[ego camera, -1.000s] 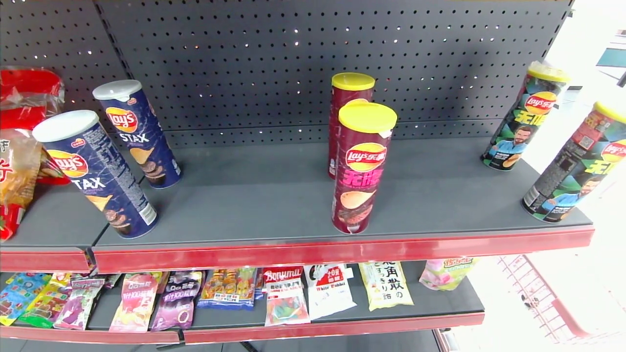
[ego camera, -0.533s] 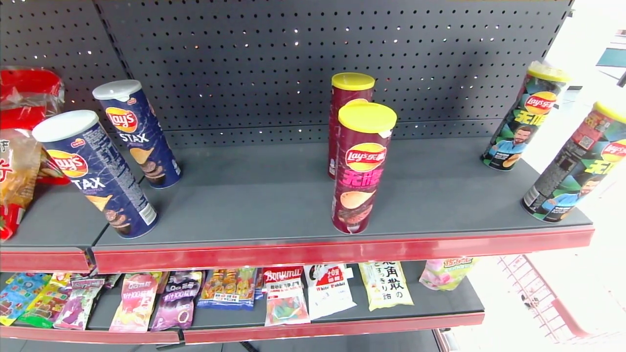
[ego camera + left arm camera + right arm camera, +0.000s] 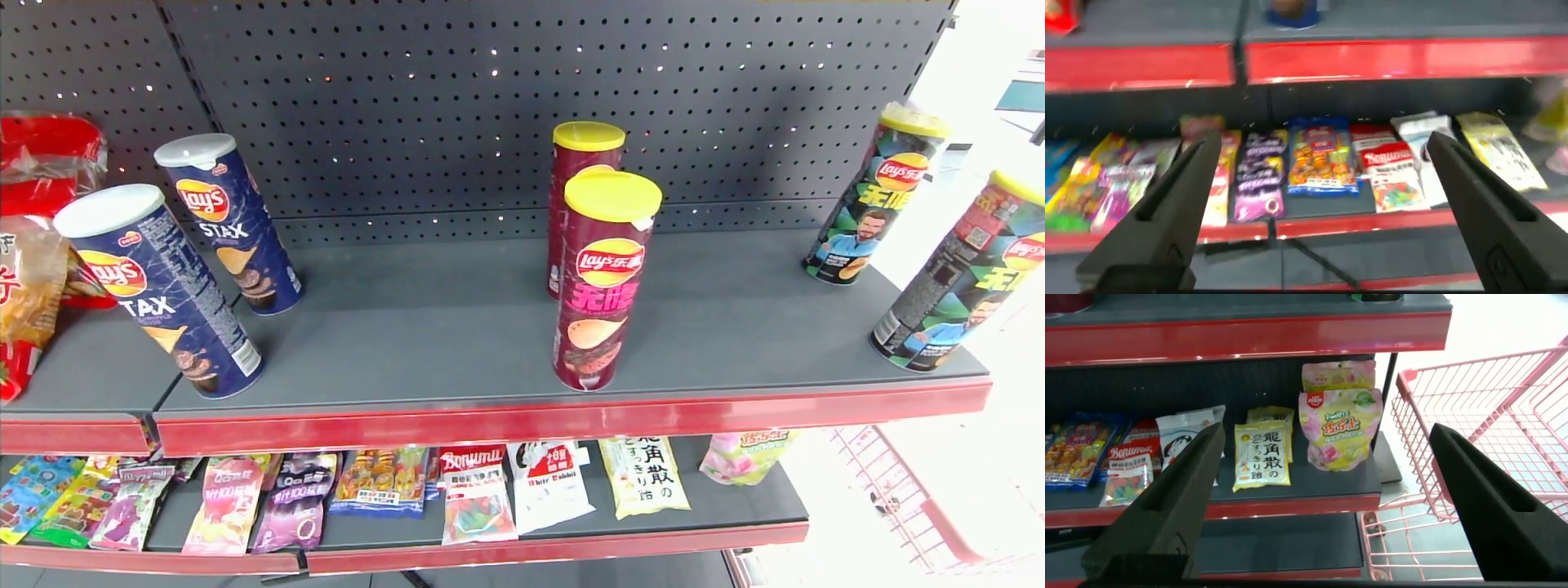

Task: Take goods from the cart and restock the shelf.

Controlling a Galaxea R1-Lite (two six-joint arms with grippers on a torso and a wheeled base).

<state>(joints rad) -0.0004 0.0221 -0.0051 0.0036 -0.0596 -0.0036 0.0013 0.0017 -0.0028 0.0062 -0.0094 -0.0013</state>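
Nothing has budged since a moment ago: every can stands where it stood, and the head view holds steady. From the left, two blue cans (image 3: 163, 286) stand at the near end of the upper shelf (image 3: 424, 327). A broad bare stretch follows, then two maroon cans (image 3: 606, 278) one behind the other. After another gap, two green-and-black cans (image 3: 951, 269) close out the right end.

Down low, the left gripper (image 3: 1323, 139) hangs before the sweet packets (image 3: 1323, 159) on the lower shelf (image 3: 1372, 222), jaws wide and empty. The right gripper (image 3: 1327, 429), jaws just as wide and empty, faces a pink packet (image 3: 1339, 416), with the pink wire cart (image 3: 1503, 416) just beside the shelf end. What lies in the cart can't be made out.

My read is that fetching hasn't started. The smart play is to send the right arm to the cart and take a can round its middle. Keep it upright and set it in a bare gap, clear of neighbours that could topple.
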